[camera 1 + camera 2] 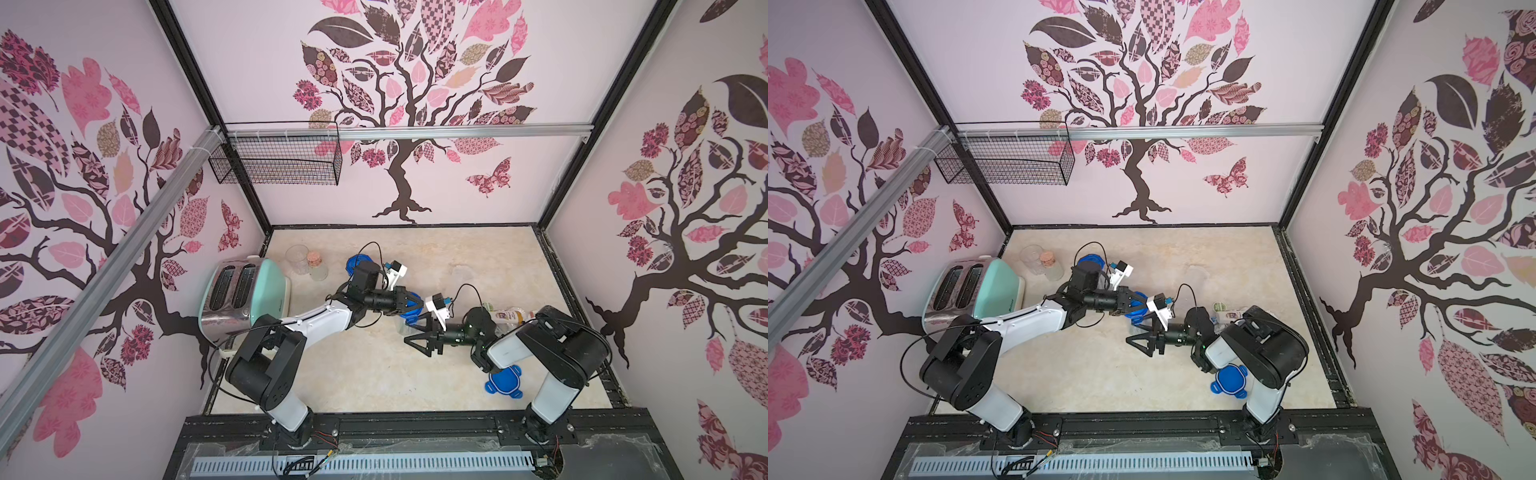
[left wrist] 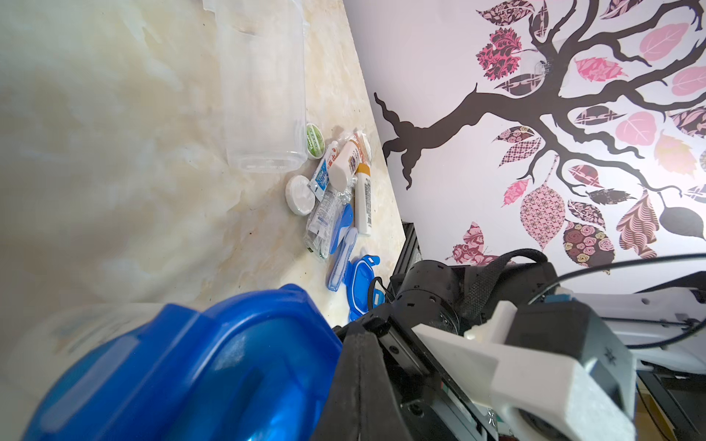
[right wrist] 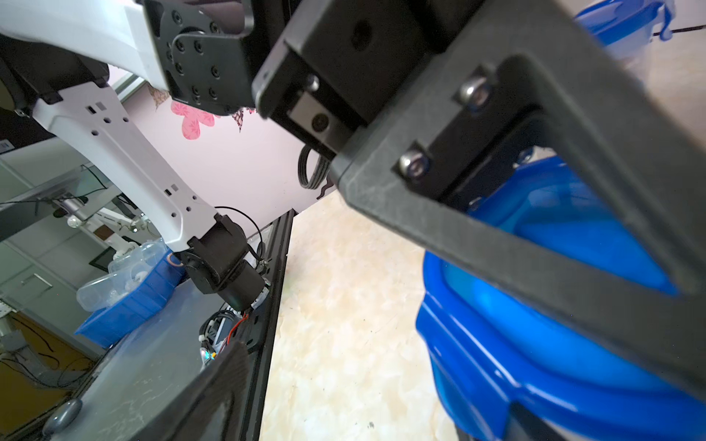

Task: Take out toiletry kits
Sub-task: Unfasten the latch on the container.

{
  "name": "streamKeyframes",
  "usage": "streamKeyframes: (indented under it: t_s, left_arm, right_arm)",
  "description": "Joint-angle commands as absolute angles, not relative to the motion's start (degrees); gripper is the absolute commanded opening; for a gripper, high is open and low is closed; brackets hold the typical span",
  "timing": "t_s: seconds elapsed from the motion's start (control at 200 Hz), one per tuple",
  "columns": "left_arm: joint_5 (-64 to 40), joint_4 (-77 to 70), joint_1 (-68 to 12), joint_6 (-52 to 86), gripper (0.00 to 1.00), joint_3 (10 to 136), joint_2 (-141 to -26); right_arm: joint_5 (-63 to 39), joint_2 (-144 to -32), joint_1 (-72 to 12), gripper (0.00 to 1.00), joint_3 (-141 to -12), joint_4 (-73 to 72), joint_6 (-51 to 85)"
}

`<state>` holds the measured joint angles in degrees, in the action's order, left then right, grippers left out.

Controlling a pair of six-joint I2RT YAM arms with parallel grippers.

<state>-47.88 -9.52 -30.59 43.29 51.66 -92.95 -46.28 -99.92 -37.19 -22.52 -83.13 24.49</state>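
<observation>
The marble table [image 1: 374, 374] carries a blue-lidded canister [image 2: 191, 362] at its middle. The left gripper [image 1: 413, 301] sits fully closed against that lid; whether it pinches it cannot be told. The right gripper [image 1: 417, 347], just beside the canister, gapes wide and holds nothing. The toiletry kits [image 2: 336, 183] lie loose at the right, near the wall.

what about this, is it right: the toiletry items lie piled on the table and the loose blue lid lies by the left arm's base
Not quite: the loose blue lid lies by the right arm's base, as both top views show. The toiletry items do lie piled on the table.
</observation>
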Motion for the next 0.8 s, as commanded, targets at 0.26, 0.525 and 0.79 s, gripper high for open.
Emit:
streamKeyframes:
  t_s: [0.26,0.525,0.79]
  left_arm:
    - [-42.7,1.0,-31.1,41.3,0.04,48.7,-95.7]
    - [-42.1,1.0,-31.6,41.4,0.04,48.8,-94.5]
    - [-41.1,1.6,-31.9,41.3,0.04,48.7,-93.4]
  right_arm:
    - [-47.2,-92.8,-37.9,0.86,-24.0,-80.5,18.8]
    - [-51.5,-84.0,-37.9,0.88,-21.6,-71.5,20.3]
    - [-54.3,-79.5,-38.0,0.9,-25.0,-59.5,20.3]
